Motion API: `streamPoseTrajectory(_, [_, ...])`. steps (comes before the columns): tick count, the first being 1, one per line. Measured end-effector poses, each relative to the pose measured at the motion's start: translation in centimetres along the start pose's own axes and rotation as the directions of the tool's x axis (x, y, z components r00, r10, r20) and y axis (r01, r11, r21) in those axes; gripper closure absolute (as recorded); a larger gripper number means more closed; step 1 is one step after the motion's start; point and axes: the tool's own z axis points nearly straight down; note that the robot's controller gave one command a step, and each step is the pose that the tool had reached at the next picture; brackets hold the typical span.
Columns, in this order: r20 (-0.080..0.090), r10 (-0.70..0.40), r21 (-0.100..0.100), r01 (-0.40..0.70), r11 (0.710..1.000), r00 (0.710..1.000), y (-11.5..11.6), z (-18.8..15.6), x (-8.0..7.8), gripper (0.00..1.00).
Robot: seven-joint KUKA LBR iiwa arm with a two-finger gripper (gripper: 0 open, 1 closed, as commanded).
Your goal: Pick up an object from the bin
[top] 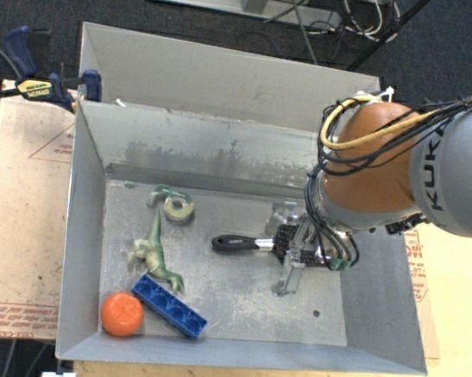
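Wrist cover: the orange wrist cover point(371, 159), with yellow and black cables looped over it, sits highest and reaches in from the right over the bin's right half.
Gripper: the gripper point(293, 265) hangs below that cover, low over the floor, right of centre.
Jaws: I cannot tell how they stand; the wrist hides most of them from me.
Nearest thing: a black-handled tool point(232, 244) lies flat at mid-floor, handle pointing left. Its metal end runs right up to the gripper, and I cannot tell whether it is gripped.
Bin: the grey metal bin point(82, 231) has a scuffed floor.
Left side: a pale green tape roll point(178, 209) lies near the back wall, with a green toy dinosaur point(153, 250) just in front of it.
Front left corner: an orange ball point(122, 314) sits just beside a blue studded brick point(169, 306) that lies slantwise. The dinosaur's lower end meets the brick's upper end.
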Motion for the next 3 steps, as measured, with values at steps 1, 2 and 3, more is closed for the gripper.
streamPoseTrajectory(1, [0.008,0.0,0.0,0.0,1.0,1.0,0.0,-0.5,-0.1,0.0])
streamPoseTrajectory(2, [0.019,-0.02,0.001,0.02,1.0,1.0,-7.5,7.1,-4.4,0.0])
streamPoseTrajectory(3, [0.029,0.044,-0.019,-0.044,0.999,0.999,-9.9,10.6,-5.7,0.0])
